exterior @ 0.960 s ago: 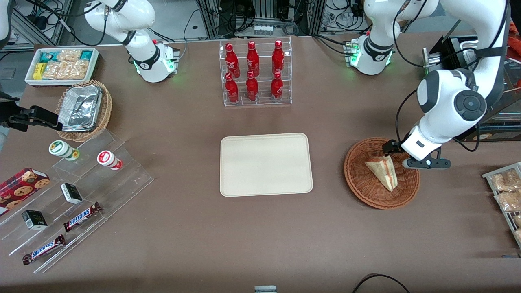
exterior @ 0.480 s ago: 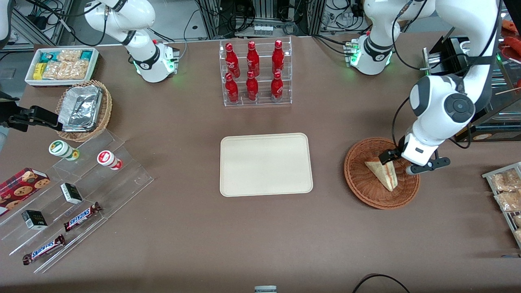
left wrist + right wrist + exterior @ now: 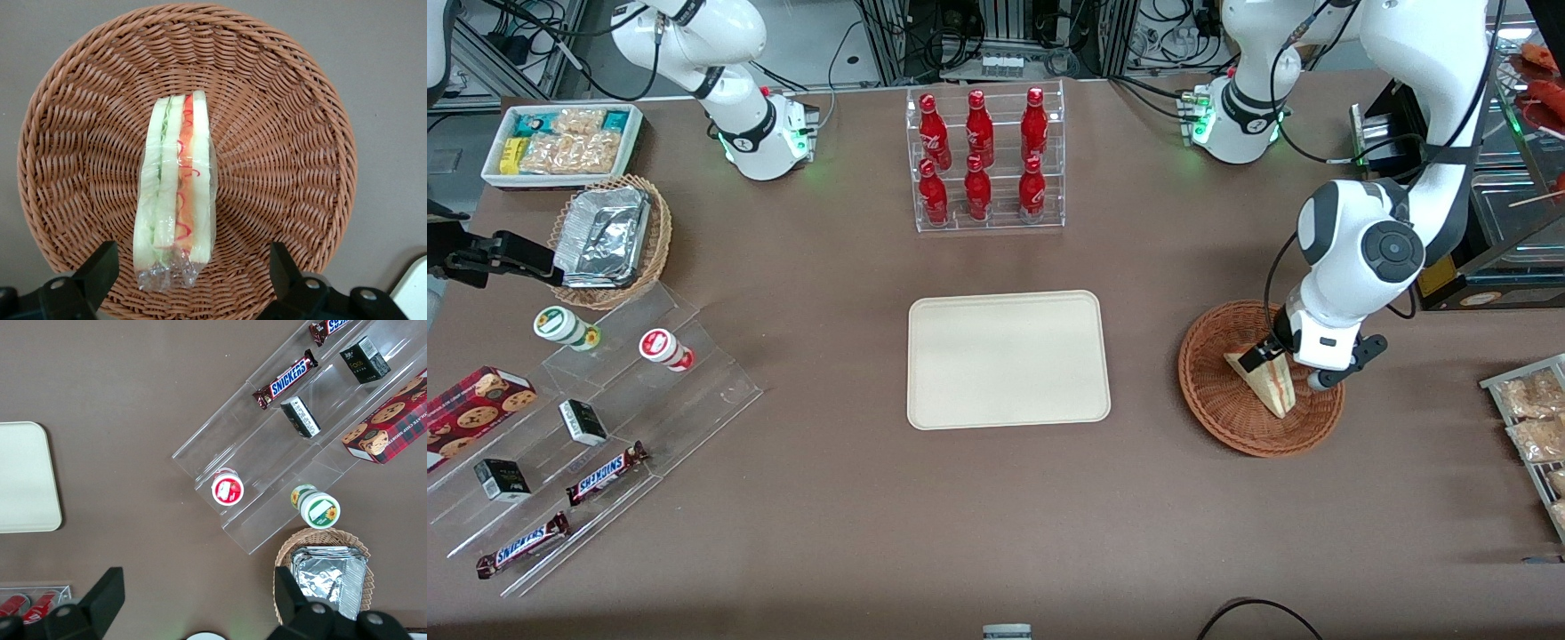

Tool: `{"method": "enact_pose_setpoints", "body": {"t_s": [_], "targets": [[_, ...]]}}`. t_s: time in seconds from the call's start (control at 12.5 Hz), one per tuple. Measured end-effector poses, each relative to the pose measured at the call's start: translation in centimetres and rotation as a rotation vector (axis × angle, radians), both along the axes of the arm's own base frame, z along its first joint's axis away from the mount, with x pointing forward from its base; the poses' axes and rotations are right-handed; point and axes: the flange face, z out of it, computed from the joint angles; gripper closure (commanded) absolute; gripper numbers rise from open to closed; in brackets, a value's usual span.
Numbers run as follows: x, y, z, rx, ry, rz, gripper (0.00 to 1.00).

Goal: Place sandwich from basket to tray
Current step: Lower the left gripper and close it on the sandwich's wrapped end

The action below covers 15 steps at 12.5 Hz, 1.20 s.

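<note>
Gripper (image 3: pixel 190 283) hovers over the basket (image 3: pixel 293 167), jaws spread wide, empty, straddling one end of the sandwich (image 3: pixel 175 193). Sandwich stands on edge in the basket's middle (clear wrap looks slippery). Suggest descending straight, pinching the bread faces lightly, then lifting above the basket rim. Table from basket to tray (image 3: pixel 1009 358) is bare; tray surface free.

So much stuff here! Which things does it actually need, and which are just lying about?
Needed: sandwich, lying in the basket; tray, bare; gripper, open above the sandwich.

Lying about: red bottles, Snickers bars, cookie box, foil containers.
</note>
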Motion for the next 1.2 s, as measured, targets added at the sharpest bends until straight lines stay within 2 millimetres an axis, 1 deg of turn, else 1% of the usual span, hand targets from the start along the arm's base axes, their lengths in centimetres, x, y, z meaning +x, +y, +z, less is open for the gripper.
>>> {"method": "enact_pose_setpoints", "body": {"t_s": [0.32, 0.64, 0.88, 0.96, 1.04, 1.12, 1.2], "targets": [[-0.1, 0.1, -0.4, 0.001, 0.008, -0.015, 0.00], [-0.1, 0.5, -1.7, 0.004, 0.031, -0.012, 0.00], [-0.1, 0.7, -3.0, 0.005, 0.046, -0.008, 0.00], [-0.1, 0.8, -3.4, 0.004, 0.042, -0.007, 0.07], [0.0, 0.8, -3.9, 0.003, 0.040, -0.006, 0.43], [0.0, 0.8, -4.2, 0.003, 0.040, -0.006, 0.83], [0.0, 0.8, -4.6, 0.003, 0.042, -0.005, 1.00]]}}
